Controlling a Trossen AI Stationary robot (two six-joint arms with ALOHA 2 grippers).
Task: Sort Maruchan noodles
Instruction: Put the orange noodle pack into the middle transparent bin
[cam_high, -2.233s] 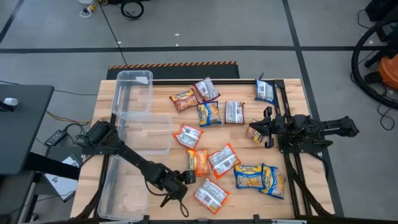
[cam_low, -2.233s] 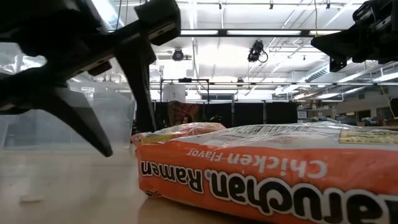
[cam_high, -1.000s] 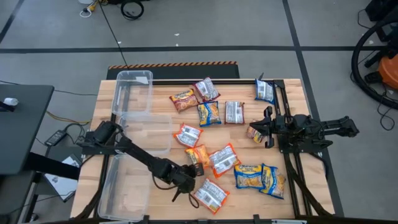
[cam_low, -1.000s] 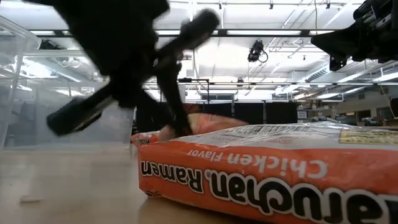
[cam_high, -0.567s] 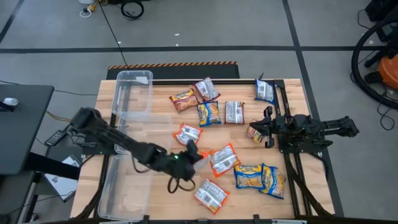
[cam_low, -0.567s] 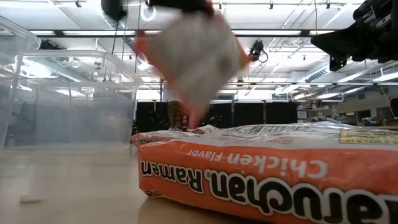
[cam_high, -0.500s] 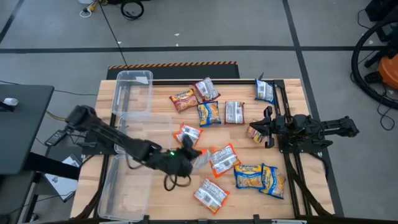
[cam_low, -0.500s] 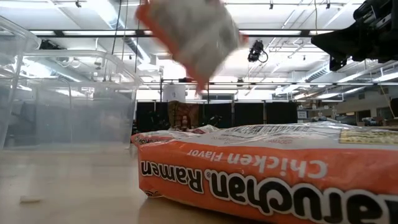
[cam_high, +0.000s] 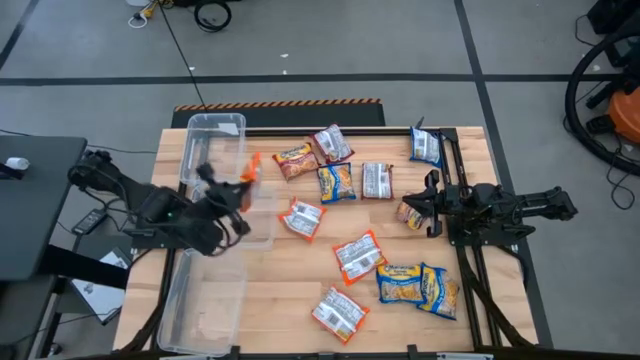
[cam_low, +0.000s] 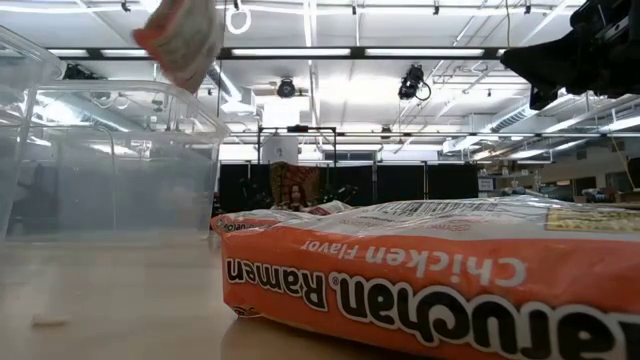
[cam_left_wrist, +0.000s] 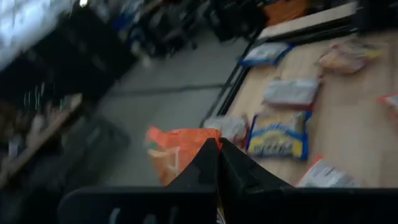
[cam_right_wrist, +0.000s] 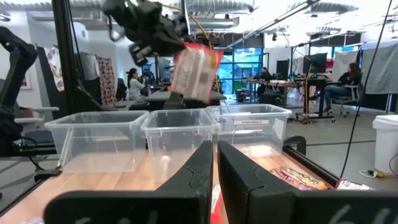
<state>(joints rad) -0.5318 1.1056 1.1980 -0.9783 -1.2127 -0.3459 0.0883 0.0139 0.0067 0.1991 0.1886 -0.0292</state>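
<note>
My left gripper (cam_high: 238, 188) is shut on an orange Maruchan packet (cam_high: 250, 166) high over the clear bins at the table's left, about where the far bin (cam_high: 212, 128) meets the middle bin (cam_high: 262, 232). The right wrist view shows the packet (cam_right_wrist: 194, 71) dangling from that gripper (cam_right_wrist: 163, 34). Several other packets lie flat across the table's middle and right, among them a blue-and-yellow one (cam_high: 337, 183) and an orange one (cam_low: 430, 280) close to the low camera. My right gripper (cam_high: 428, 205) rests shut at the right side. My left gripper pinches the orange packet at its upper edge (cam_right_wrist: 186, 51) between its two fingers, which reach out nearly level. The packet hangs tilted below the fingers, clear of the table and the bins. In the left wrist view only its orange end (cam_left_wrist: 177, 152) shows past the fingertips.
A third clear bin (cam_high: 198, 300) stands at the near left. A packet (cam_high: 409, 213) lies just in front of my right gripper. Bare wood shows between the bins and the packets near the front edge.
My left gripper, shut on the orange packet, has risen from the table's near middle and swung toward the left and far side, rolling its wrist. The packet has been lifted clear of the other packets and now hangs over the bins.
</note>
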